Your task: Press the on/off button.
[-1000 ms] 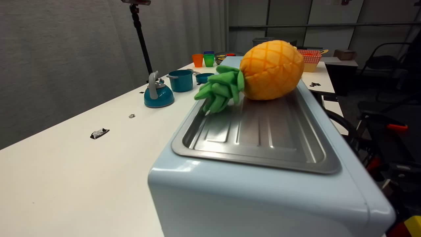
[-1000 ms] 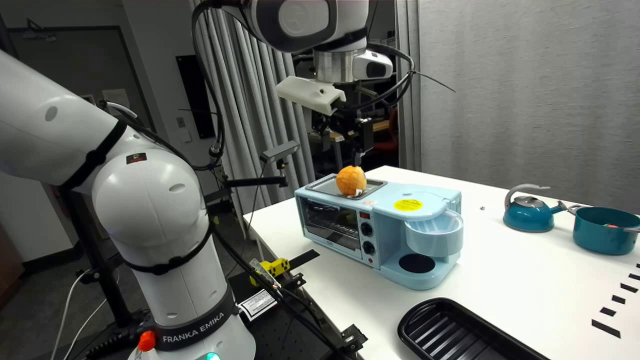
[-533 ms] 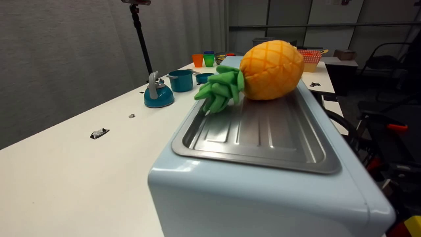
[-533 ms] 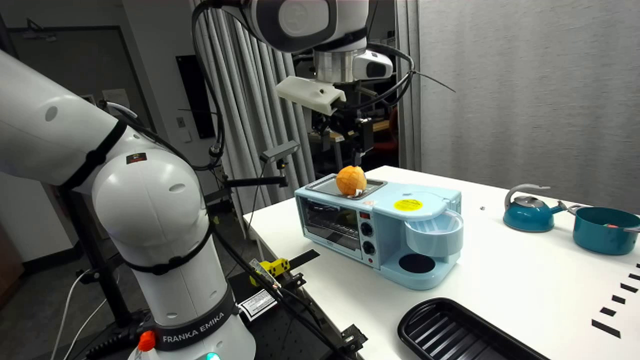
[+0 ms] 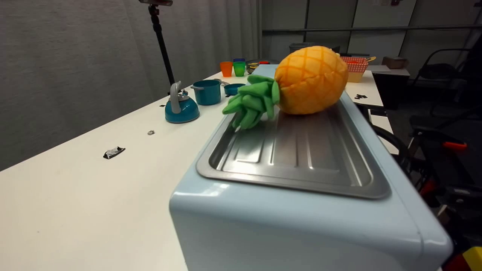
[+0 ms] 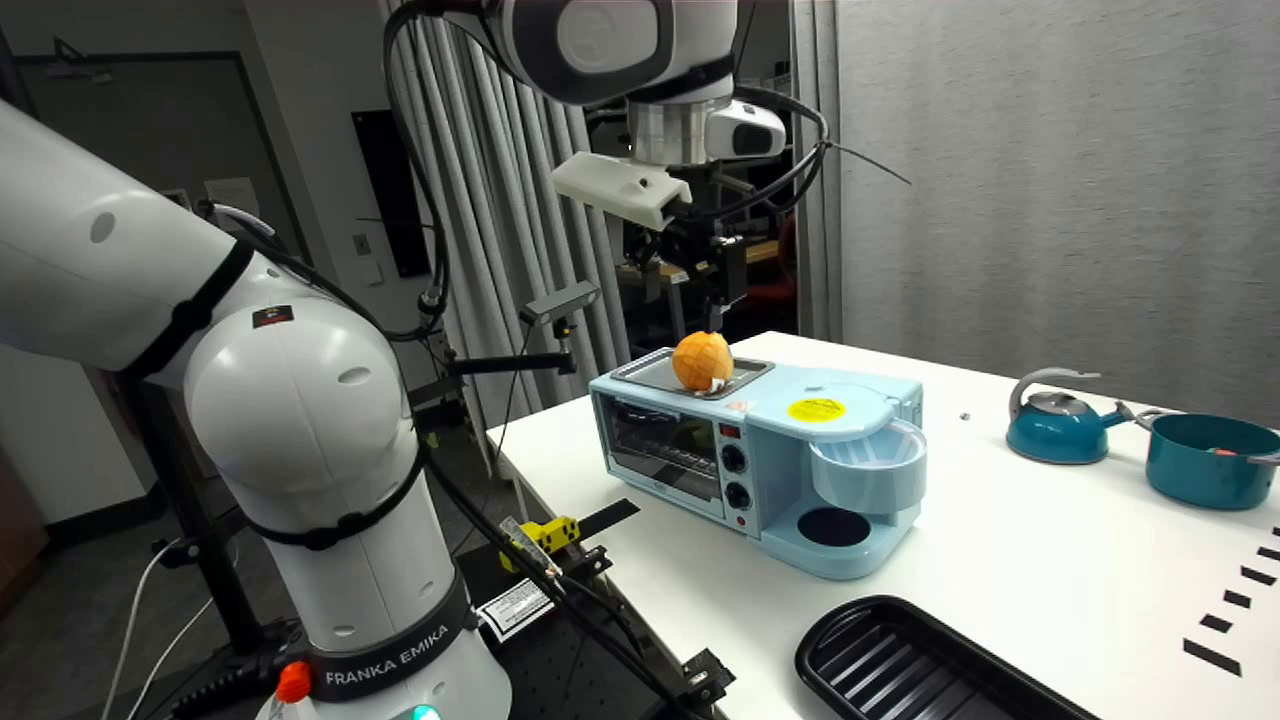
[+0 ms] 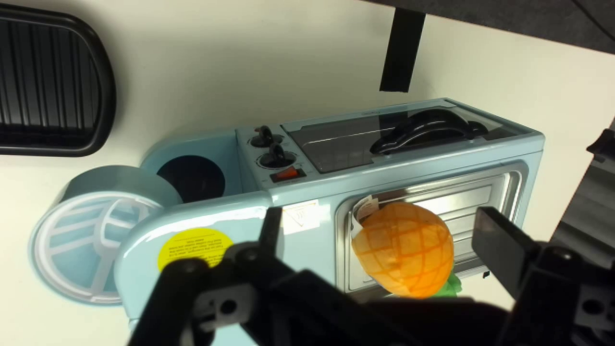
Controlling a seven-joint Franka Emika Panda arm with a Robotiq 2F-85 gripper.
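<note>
A light blue breakfast appliance [image 6: 775, 490] stands on the white table; it also shows in the wrist view [image 7: 310, 257] and in an exterior view from its end [image 5: 293, 222]. Its on/off button is a red rocker switch [image 7: 287, 173] on the front panel beside two black knobs [image 7: 276, 156]. The switch also shows in an exterior view [image 6: 730, 431]. A plush pineapple [image 7: 406, 250] lies on the metal tray [image 5: 293, 184] on top of the appliance. My gripper [image 7: 379, 221] is open and empty above the appliance, its fingers apart on either side of the pineapple in the wrist view, not touching the button.
A black ribbed pan [image 6: 930, 660] lies on the table [image 6: 1010, 540] in front of the appliance. A teal kettle [image 6: 1058, 430] and a teal pot [image 6: 1210, 460] stand behind. A round filter basket [image 7: 101, 250] juts out from the appliance's end. The pineapple rises above the appliance top.
</note>
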